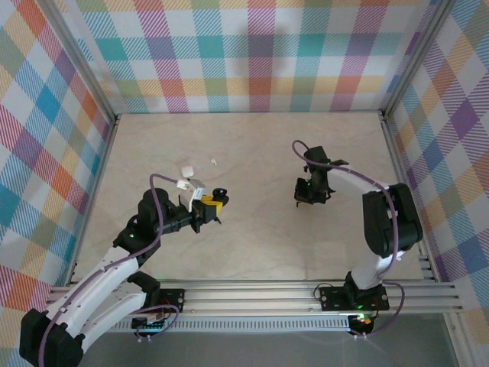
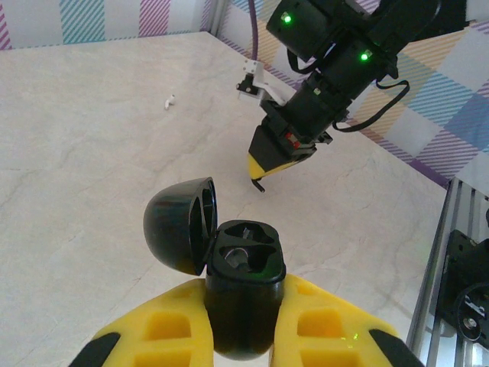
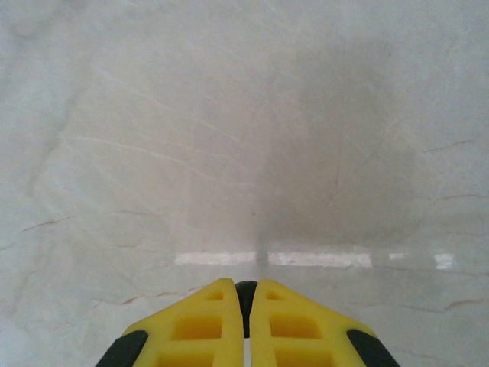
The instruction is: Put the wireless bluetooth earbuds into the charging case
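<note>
1. Top view: my left gripper (image 1: 212, 205) is clamped tight on an open black charging case (image 1: 219, 194). A white earbud (image 1: 214, 162) lies on the table (image 1: 260, 245) at its 12 o'clock. My right gripper (image 1: 306, 200) sits well apart at 3 o'clock.
2. Left wrist: the case's lid (image 2: 179, 225) hangs open toward 9 o'clock, and the white earbud lies far off at 11 o'clock.
3. Right wrist: my right fingers are pinched together on a small black earbud (image 3: 246, 297).

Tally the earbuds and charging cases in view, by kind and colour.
white earbud: 1
black earbud, pinched in the right gripper: 1
black case, open, held in the left gripper: 1
white case, as it seems: 1
Total: 4
</note>
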`<control>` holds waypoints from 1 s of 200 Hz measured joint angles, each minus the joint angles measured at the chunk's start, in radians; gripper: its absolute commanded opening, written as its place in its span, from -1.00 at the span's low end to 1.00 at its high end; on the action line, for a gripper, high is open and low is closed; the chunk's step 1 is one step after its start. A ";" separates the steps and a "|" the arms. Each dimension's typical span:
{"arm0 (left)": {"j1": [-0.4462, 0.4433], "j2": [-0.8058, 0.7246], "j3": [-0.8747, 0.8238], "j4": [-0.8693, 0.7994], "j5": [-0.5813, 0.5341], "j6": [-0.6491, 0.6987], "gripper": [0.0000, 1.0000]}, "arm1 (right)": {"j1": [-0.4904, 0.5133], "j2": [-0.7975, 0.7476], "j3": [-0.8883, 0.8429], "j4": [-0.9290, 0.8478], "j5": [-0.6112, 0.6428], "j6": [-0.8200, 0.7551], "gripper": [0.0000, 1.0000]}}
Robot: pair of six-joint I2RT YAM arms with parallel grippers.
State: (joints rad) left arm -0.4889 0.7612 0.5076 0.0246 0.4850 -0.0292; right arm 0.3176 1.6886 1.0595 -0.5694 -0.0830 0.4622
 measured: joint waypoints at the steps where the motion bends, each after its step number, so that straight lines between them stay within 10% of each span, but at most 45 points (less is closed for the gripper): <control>1: 0.000 0.000 0.000 0.000 0.000 0.000 -1.00 | 0.000 -0.004 0.000 0.000 -0.001 0.000 -1.00; 200: 0.000 0.214 0.042 0.257 0.093 -0.275 -1.00 | 0.136 -0.383 -0.042 0.053 -0.159 -0.196 -1.00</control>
State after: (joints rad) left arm -0.4889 0.9756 0.5495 0.2813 0.5777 -0.3042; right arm 0.4534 1.3052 1.0180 -0.5159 -0.2420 0.2665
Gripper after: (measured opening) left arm 0.145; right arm 0.052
